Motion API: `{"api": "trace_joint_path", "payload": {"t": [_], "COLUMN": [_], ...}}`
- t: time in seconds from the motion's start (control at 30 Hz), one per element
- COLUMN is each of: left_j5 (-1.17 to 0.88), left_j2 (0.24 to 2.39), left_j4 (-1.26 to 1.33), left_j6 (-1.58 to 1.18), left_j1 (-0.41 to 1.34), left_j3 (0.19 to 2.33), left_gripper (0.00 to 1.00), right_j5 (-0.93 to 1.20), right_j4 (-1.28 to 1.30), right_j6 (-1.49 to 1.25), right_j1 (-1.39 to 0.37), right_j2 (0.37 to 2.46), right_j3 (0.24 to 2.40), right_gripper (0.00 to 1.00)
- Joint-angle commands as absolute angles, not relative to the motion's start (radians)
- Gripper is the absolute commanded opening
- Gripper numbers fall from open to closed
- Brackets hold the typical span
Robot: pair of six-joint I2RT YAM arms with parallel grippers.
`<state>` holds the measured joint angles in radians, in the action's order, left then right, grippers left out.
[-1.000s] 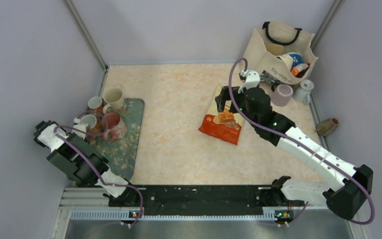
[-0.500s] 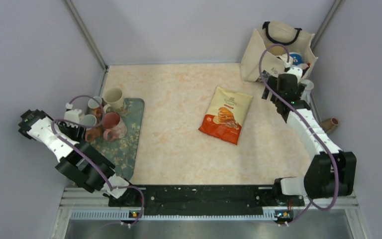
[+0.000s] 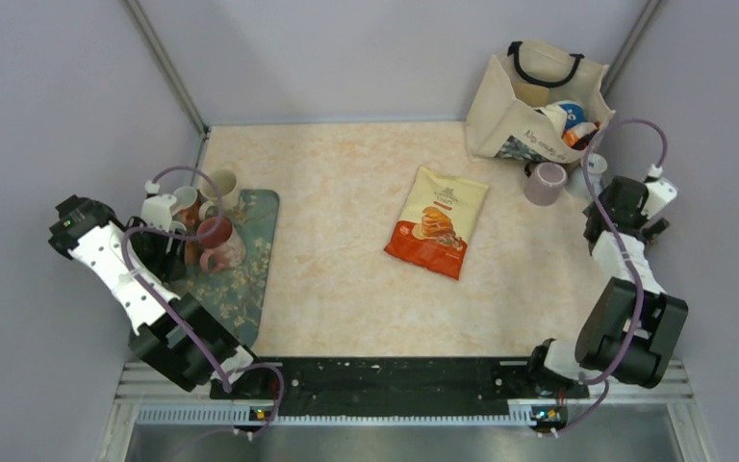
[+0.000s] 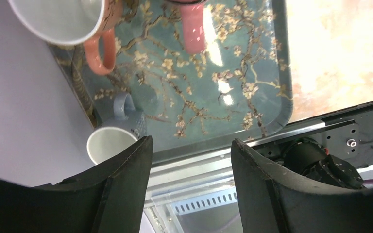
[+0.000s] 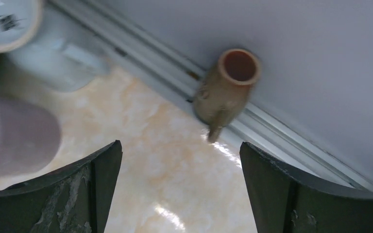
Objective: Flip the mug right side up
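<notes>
1. The mug judged to be the task's is a brown mug (image 5: 228,85). It is seen at upper centre-right of the right wrist view, standing upside down against the metal rail (image 5: 141,60) below the wall, its base turned toward the camera.
2. The right gripper (image 5: 179,150) is held just short of it with fingers spread wide. Nothing is pinched and no contact is made.
3. The left gripper (image 4: 190,145) is likewise spread and empty, over the near edge of the flowered tray (image 4: 252,73). A blue-grey mug (image 4: 119,133) is seen mouth-up at the tray's lower-left corner.
4. A lilac mug (image 5: 14,136) is cut off at the left edge of the right wrist view, and its orientation cannot be told.
5. Nothing of the task is judged done: the brown mug is yet to be gripped, lifted, turned and set down mouth-up.
</notes>
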<state>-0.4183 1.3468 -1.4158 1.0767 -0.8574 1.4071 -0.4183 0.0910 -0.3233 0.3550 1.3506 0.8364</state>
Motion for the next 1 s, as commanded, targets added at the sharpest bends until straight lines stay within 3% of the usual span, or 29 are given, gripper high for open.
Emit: {"api": "trace_joint_path", "payload": {"t": [0.0, 0.27, 0.47, 0.67, 0.97], "left_j5": [-0.474, -0.466, -0.472, -0.485, -0.495], "left_j2": [1.315, 1.306, 1.285, 1.284, 1.276], "left_j4": [-1.430, -1.430, -1.424, -1.424, -1.425], "left_j6": [1.041, 1.006, 1.002, 0.996, 1.001], "left_j1": [-0.799, -0.743, -0.733, -0.724, -0.721], "left_j3": [1.411, 1.417, 1.419, 1.432, 1.441], "left_gripper": [0.65, 0.65, 0.65, 0.65, 0.65], "right_j5": [-0.556, -0.564, -0.496, -0.381, -0.428], "right_j4": [-0.093, -0.144, -0.104, -0.059, -0.028], "right_j6": [-0.420, -0.449, -0.452, -0.330, -0.231], "right_j1": [0.416, 0.450, 0.506, 0.529, 0.531], "right_j2": [1.369, 1.518, 1.567, 1.642, 1.672], "right_j3": [0.747, 0.782, 0.826, 0.891, 0.898], "right_gripper": [0.88, 0.76, 0.73, 0.65, 0.60]}}
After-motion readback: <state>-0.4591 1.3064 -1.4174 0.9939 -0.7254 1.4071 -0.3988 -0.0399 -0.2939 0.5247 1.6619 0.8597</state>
